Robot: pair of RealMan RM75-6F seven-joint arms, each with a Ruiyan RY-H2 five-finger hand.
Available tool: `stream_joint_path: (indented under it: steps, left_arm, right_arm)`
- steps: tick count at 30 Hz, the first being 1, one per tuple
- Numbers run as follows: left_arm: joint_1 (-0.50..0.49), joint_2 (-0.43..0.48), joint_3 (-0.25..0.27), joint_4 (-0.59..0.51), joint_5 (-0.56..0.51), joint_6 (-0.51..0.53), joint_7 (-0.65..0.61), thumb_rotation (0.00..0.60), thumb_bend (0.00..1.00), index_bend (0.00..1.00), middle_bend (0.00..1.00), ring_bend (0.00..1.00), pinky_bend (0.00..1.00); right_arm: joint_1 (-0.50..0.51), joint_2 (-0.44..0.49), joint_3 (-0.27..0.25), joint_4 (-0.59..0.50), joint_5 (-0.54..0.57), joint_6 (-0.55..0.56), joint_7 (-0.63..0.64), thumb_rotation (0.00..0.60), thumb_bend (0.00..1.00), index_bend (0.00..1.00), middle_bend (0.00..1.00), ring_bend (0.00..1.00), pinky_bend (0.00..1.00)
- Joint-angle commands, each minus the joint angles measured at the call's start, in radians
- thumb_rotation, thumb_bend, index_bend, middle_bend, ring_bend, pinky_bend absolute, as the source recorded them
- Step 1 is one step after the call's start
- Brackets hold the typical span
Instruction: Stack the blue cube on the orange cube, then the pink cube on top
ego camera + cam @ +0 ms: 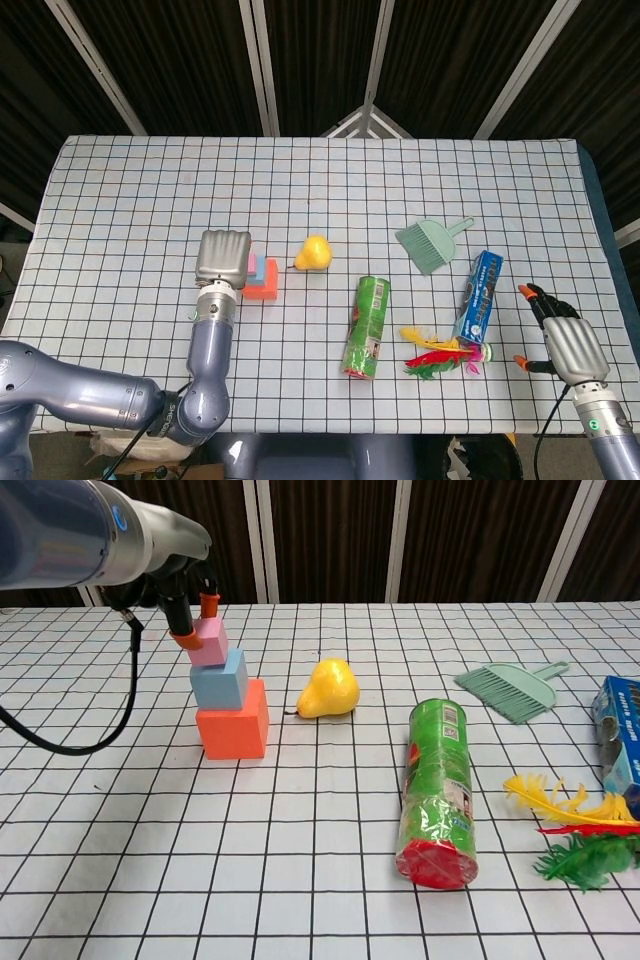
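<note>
From the head view, the left hand (224, 259) sits at the stack's left side, its metal back facing the camera, so the fingers are hidden here; just a sliver of the pink cube (247, 264) peeks out at its right edge, next to the blue cube (258, 270), which is on the orange cube (262, 288). A yellow pear (315, 252) lies just right of the stack on the checkered table (140, 190). Further right there's a green can (366, 326) on its side, a small green brush (428, 245), a blue box (479, 294) and a bunch of colored feathers (438, 355) near the box's lower end. The right hand (564, 338) hangs over the table near its right edge, orange-tipped fingers spread, holding nothing. Chest view is way clearer: the left hand (192, 608) pinches the pink cube (210, 642) between its orange fingertips (209, 604), one on the cube's top right corner and one on its lower left side. The pink cube looks like it's touching the top of the blue cube (219, 679), set toward the left side and a bit tilted. The blue cube sits on the orange cube (233, 723), with the pear (329, 689) just beside, then the can (435, 793), brush (510, 688), box (616, 731) and feathers (567, 825) off right.
</note>
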Motion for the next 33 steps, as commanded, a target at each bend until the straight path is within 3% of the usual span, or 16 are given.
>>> stream_joint_path:
  steps: [1, 15, 20, 27, 30, 33]
  left_arm:
    - [-0.002, -0.002, 0.002, 0.006, -0.002, 0.001, -0.002, 0.6, 0.38, 0.45, 0.9, 0.8, 0.73]
    - [-0.012, -0.014, 0.017, 0.036, -0.002, -0.016, -0.013, 0.6, 0.38, 0.44, 0.9, 0.8, 0.73]
    - [-0.014, -0.017, 0.022, 0.038, -0.005, -0.02, -0.016, 0.6, 0.38, 0.34, 0.9, 0.79, 0.73]
    - [-0.02, -0.011, 0.03, 0.02, 0.013, -0.005, -0.012, 0.6, 0.37, 0.09, 0.89, 0.78, 0.72]
    - [-0.02, 0.003, 0.029, -0.018, 0.021, 0.01, -0.009, 0.6, 0.37, 0.06, 0.89, 0.77, 0.72]
    - [-0.008, 0.046, 0.015, -0.101, 0.038, 0.039, -0.017, 0.6, 0.37, 0.1, 0.88, 0.76, 0.71]
  right_arm:
    - [0.0, 0.001, 0.0, -0.001, 0.0, 0.001, 0.0, 0.6, 0.19, 0.06, 0.09, 0.16, 0.19]
    - [0.002, 0.0, -0.001, -0.003, 0.007, -0.008, -0.007, 0.6, 0.19, 0.06, 0.09, 0.16, 0.19]
    - [0.002, 0.001, -0.001, -0.005, 0.007, -0.008, -0.008, 0.6, 0.19, 0.06, 0.09, 0.16, 0.19]
    - [0.002, 0.003, -0.001, -0.007, 0.007, -0.007, -0.007, 0.6, 0.19, 0.06, 0.09, 0.16, 0.19]
    - [0.002, 0.003, -0.002, -0.008, 0.006, -0.007, -0.007, 0.6, 0.19, 0.06, 0.09, 0.16, 0.19]
    - [0.003, 0.005, -0.003, -0.009, 0.006, -0.011, -0.006, 0.6, 0.19, 0.06, 0.09, 0.16, 0.19]
